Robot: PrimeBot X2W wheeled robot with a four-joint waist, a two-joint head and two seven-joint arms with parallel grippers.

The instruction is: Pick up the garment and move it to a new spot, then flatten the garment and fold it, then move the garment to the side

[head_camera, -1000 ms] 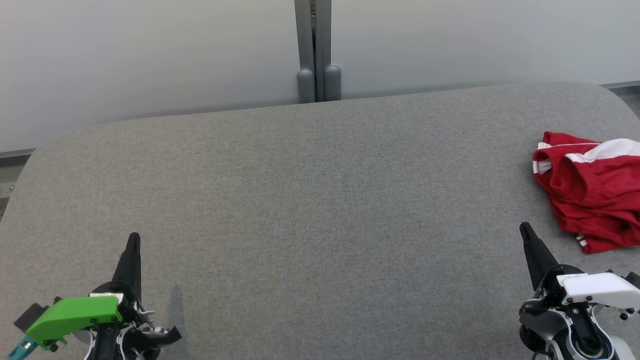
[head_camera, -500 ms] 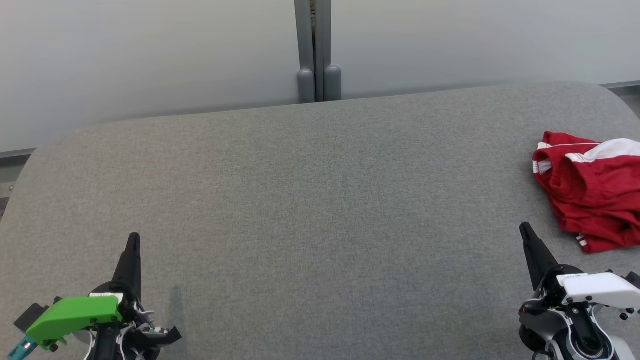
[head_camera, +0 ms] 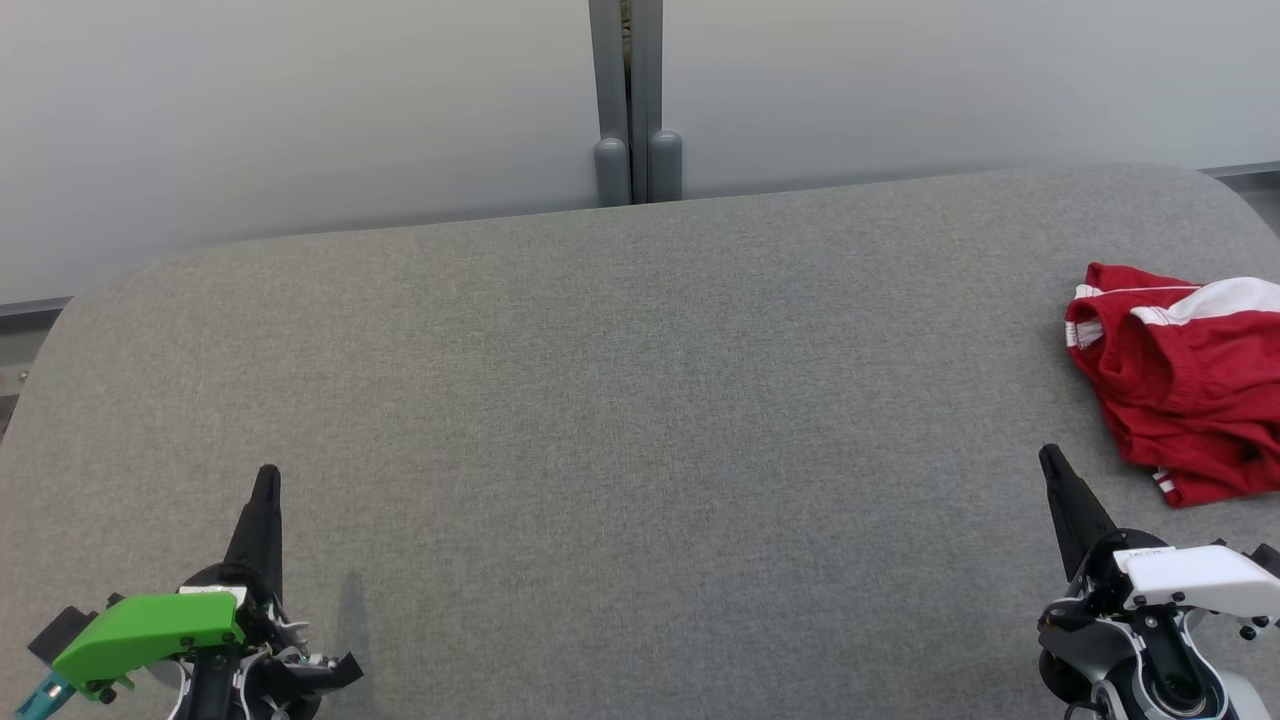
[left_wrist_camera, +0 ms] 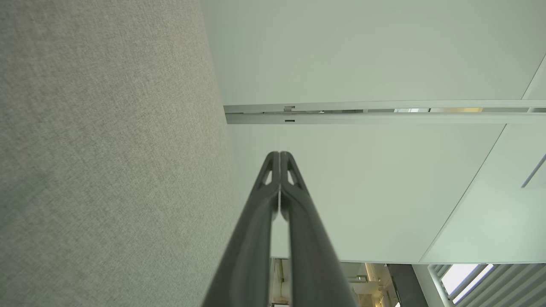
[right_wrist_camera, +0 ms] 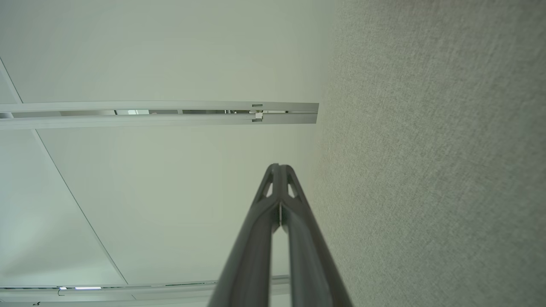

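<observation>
Jaws, left: shut, the tips pressed together with nothing between them. Two long dark fingers (head_camera: pixel 262 520) rise out of a green housing (head_camera: pixel 150 625) and point away from the robot over the tabletop (head_camera: pixel 640 400).
Left wrist view: the fingers (left_wrist_camera: pixel 256 238) meet at the tip, with a thin slit lower down. Grey weave runs along one side of them and a pale panel lies past the tips.
Jaws, right: shut as well, gripping nothing. Their dark fingers (head_camera: pixel 1075 510) lean a little toward the left jaws and come out of a white housing (head_camera: pixel 1200 580).
Right wrist view: the fingers (right_wrist_camera: pixel 303 256) are closed tip to tip. The grey weave (right_wrist_camera: pixel 426 149) runs along one side, and a pale rail (right_wrist_camera: pixel 170 113) crosses the panel beyond them.
Tabletop: grey woven cloth with rounded far corners, stretching between the two jaws and on ahead of both.
Garment (head_camera: pixel 1185 385): red with white stripes, crumpled in a loose heap on the tabletop. It lies ahead of the right jaws and off to their right, near the fingertips but not touching them. It is well apart from the left jaws, across the whole width of the cloth. Its far right part is cut off by the edge of the head view.
Post (head_camera: pixel 630 100): grey, upright, past the tabletop's far edge, roughly midway between the two jaws, with two rounded caps at its foot.
Wall panels (head_camera: pixel 300 130): pale and plain, on either side of the post, farthest from both jaws.
</observation>
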